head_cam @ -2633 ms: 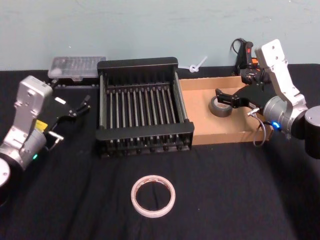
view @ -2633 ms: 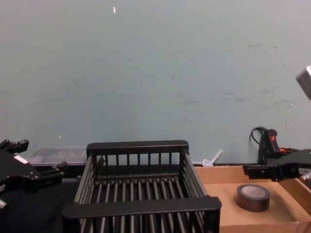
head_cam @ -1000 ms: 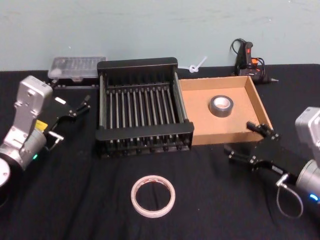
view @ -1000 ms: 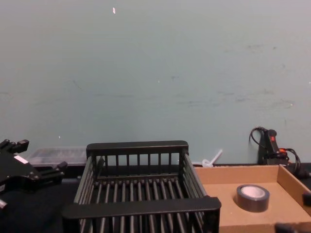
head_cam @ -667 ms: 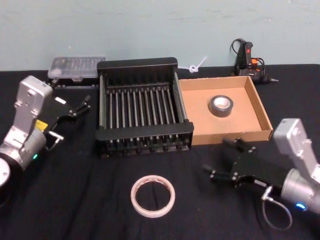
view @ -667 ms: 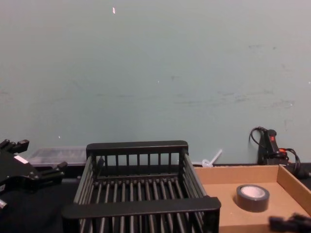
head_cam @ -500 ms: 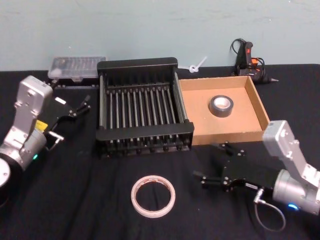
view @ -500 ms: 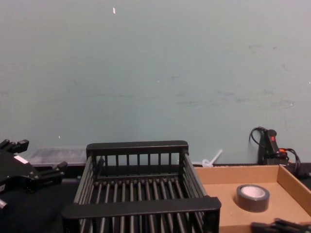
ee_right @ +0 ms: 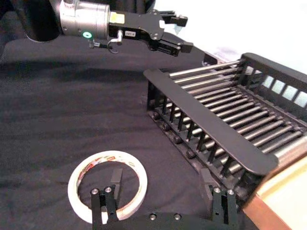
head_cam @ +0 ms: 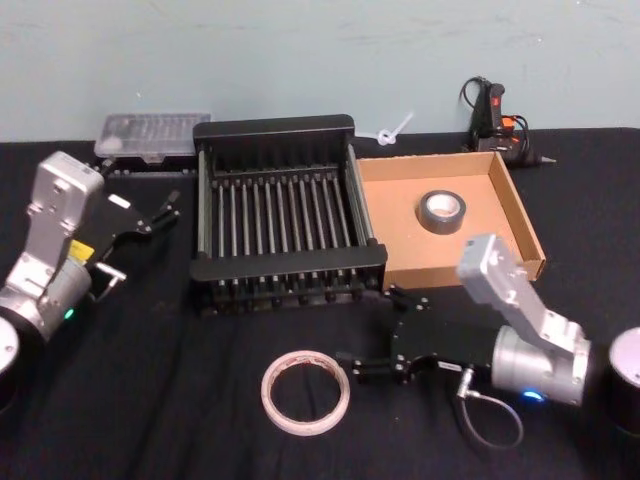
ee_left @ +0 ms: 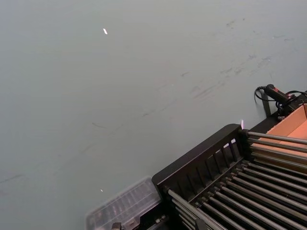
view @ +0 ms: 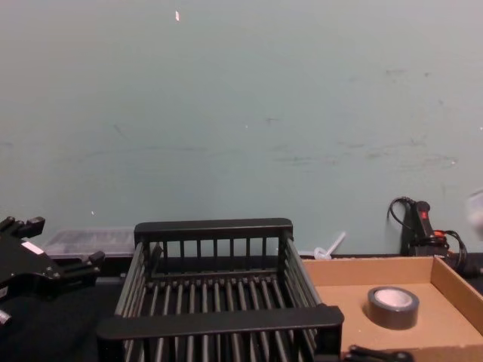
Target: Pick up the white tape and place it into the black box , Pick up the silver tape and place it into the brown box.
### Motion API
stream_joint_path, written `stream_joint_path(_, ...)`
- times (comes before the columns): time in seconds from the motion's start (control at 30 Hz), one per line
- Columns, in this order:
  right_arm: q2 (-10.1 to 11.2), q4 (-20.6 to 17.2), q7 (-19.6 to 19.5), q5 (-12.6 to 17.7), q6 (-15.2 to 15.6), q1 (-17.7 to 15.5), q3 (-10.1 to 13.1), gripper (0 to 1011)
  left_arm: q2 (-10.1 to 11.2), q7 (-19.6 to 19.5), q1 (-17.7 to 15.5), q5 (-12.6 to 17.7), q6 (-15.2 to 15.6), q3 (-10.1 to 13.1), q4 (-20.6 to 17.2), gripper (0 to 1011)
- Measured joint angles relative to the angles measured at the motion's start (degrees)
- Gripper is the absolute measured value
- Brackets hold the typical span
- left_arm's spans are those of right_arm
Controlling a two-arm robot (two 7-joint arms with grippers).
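Right gripper (head_cam: pixel 376 335) low over the black tablecloth (head_cam: pixel 150 400), in front of the black box (head_cam: pixel 280 210) and just right of the white tape (head_cam: pixel 306 392). Jaws spread wide, holding nothing; one fingertip (ee_right: pixel 115 178) over the ring's near rim as seen from the right wrist camera, not clearly touching. Fingers pointed toward the robot's left, along the table.

White tape (ee_right: pixel 108 184) flat on the cloth, well forward of the black box (ee_right: pixel 216 139), red-and-white print visible on the inner core. Not lifted, not gripped.

Silver tape (head_cam: pixel 442 211) flat inside the brown box (head_cam: pixel 520 215), toward the far half of the tray (pale core facing up in the chest camera (view: pixel 393 306)). Brown box (view: pixel 445 290) touching or just beside the right wall of the black box (view: pixel 215 324).

Left gripper (head_cam: pixel 160 215) parked off to the left of the black box, above the cloth, jaws parted and empty; also seen from the right wrist camera (ee_right: pixel 175 33) and at the chest view's left edge (view: pixel 53 264).

Behind the boxes, against the pale green wall (view: pixel 241 113): clear lidded container (head_cam: pixel 152 135) at far left, glue gun (head_cam: pixel 492 110) with cable at far right, small white plastic piece (head_cam: pixel 392 131) between them.
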Motion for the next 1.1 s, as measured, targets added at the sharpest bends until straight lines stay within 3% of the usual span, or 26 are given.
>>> stream_joint_path(0.5,-2.8,5.6,2.3,-1.4,-0.7,6.3,-6.0,1003,0.0,0.0,0.0,0.0,0.0,0.0,0.0,1001)
stream_joint_path(1.1,-2.5,7.2,2.5,-1.0,1.4,8.4,-9.8,1003,0.0,0.0,0.0,0.0,0.0,0.0,0.0,1001)
